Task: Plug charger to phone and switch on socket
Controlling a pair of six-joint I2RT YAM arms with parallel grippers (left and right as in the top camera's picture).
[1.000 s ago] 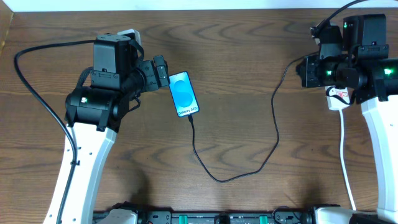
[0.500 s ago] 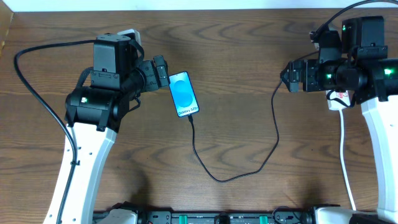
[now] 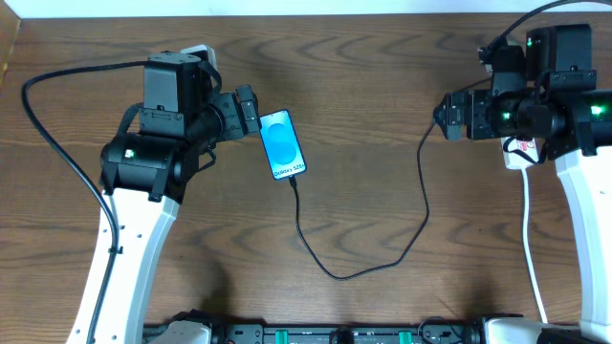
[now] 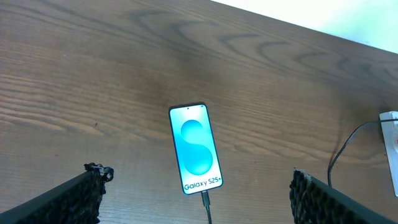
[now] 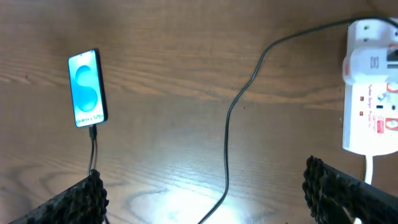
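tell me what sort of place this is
Probably a robot test bench: left arm and right arm flank a wooden table holding a lit phone, black charger cable and white power strip.

Likely a robotics lab: twin arms (image 3: 134, 239) at wood-grain table (image 3: 373, 86)

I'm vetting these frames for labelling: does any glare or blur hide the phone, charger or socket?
Overhead: even light, phone sharp, its text tiny. Left wrist: screen text readable, no glare. Right wrist: bright sheen on the table beside the charger, hiding nothing; socket very bright, its markings soft.
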